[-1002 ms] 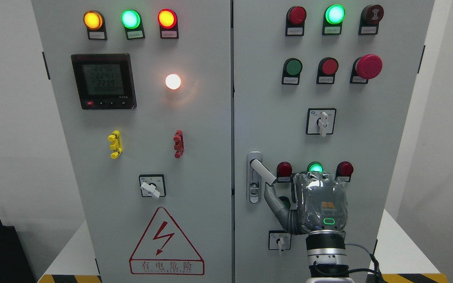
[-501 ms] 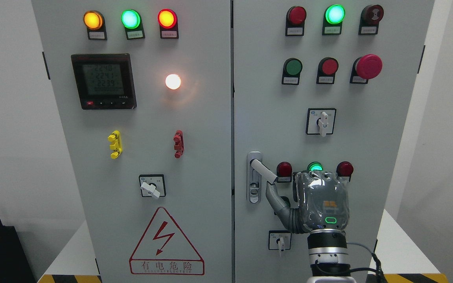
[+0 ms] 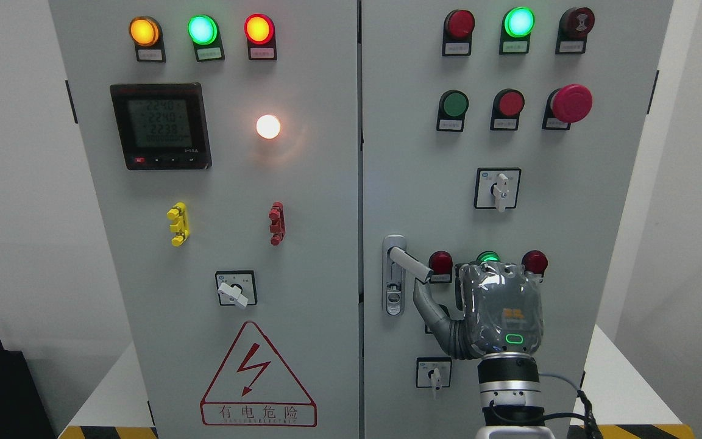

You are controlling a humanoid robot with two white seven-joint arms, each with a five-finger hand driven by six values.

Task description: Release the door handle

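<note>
1 right robot hand, thumb spread, touches the door handle tip from below.

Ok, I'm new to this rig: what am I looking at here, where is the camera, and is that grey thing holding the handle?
The camera sits on the robot's head, facing a grey two-door electrical cabinet with indicator lamps, push buttons, rotary switches and a digital meter. The grey thing is the right robot hand, its arm coming up from the bottom right. Its thumb reaches up just under the tip of the door handle, which is swung out to the right. The other fingers are hidden behind the palm, so I cannot tell whether it grips anything. The left hand is out of view.
</note>
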